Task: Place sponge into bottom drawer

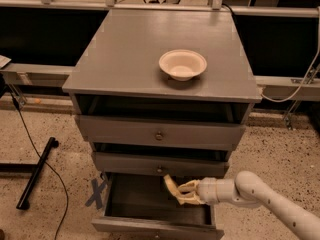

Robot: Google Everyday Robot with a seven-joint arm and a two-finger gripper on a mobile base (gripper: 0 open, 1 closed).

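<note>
The bottom drawer [150,224] of the grey cabinet is pulled open, showing a dark inside. My gripper [184,193] reaches in from the right on a white arm and hangs over the drawer's right half, just below the middle drawer's front. It is shut on the pale-yellow sponge [171,186], which sticks out to the left of the fingers and stays above the drawer floor.
A white bowl [182,64] stands on the cabinet top [125,59]. The two upper drawers with round knobs [159,135] are partly open. A black bar and cable [35,171] lie on the speckled floor at the left, next to a blue X mark [96,193].
</note>
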